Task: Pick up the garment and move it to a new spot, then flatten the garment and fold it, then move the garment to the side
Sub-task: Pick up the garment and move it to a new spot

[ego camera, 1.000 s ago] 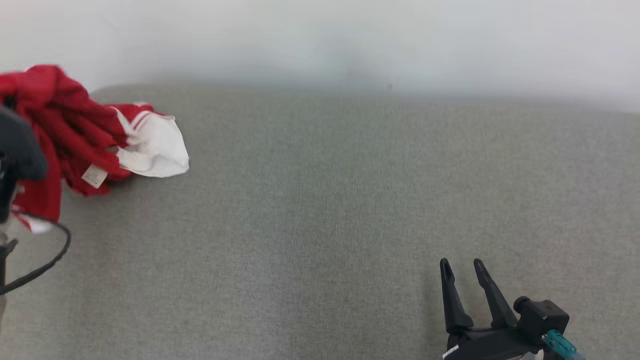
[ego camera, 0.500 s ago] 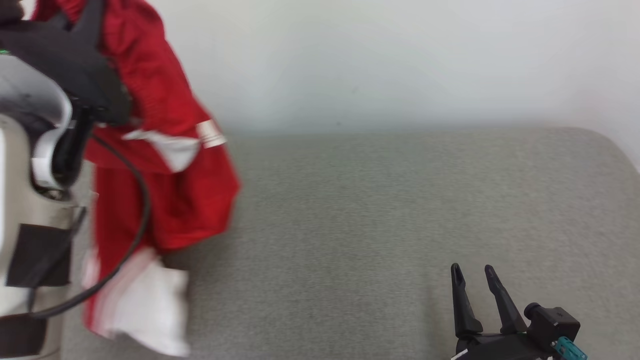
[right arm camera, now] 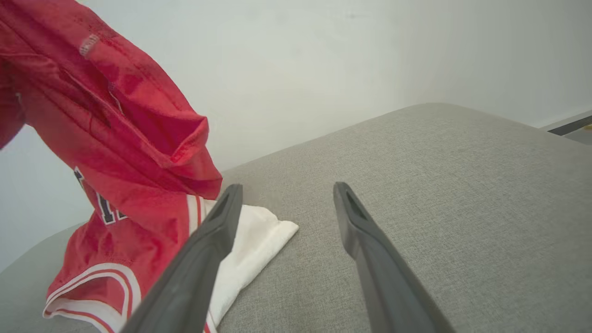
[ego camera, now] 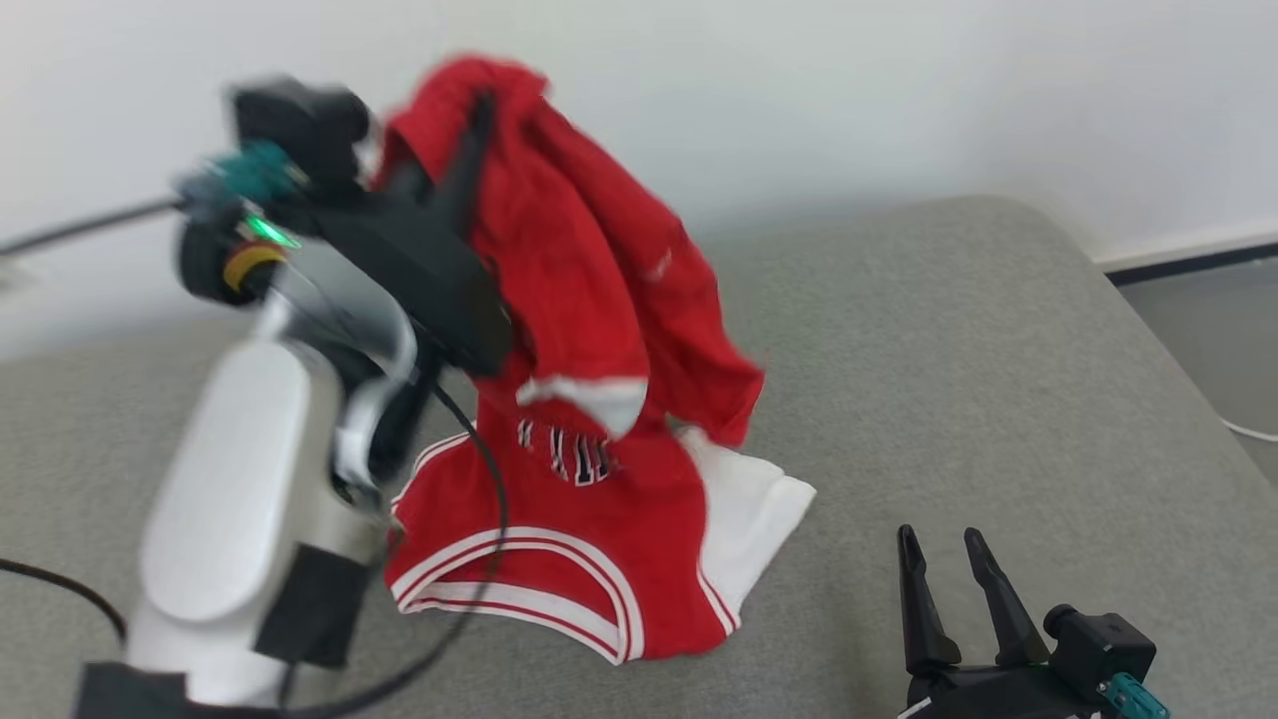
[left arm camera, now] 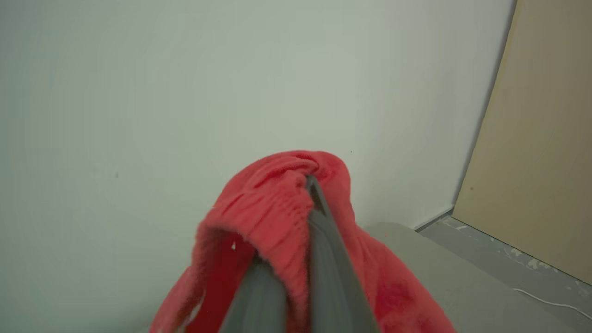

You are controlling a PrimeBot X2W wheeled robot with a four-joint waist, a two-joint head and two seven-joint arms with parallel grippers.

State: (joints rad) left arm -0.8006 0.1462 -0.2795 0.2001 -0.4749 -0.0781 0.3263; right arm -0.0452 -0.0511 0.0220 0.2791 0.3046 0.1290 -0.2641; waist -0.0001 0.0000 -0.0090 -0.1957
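my left gripper [ego camera: 479, 115] is clamped shut on the red garment [ego camera: 589, 290], pinching a gathered edge of it between my fingers, raised above the grey cushion [ego camera: 949, 340]. the cloth hangs down from my fingertips, and its lower end, with white trim and a white panel, rests on the cushion below. my right gripper [ego camera: 941, 547] hovers low with its jaws spread and empty. the garment's white corner lies near, off to its left and apart from it.
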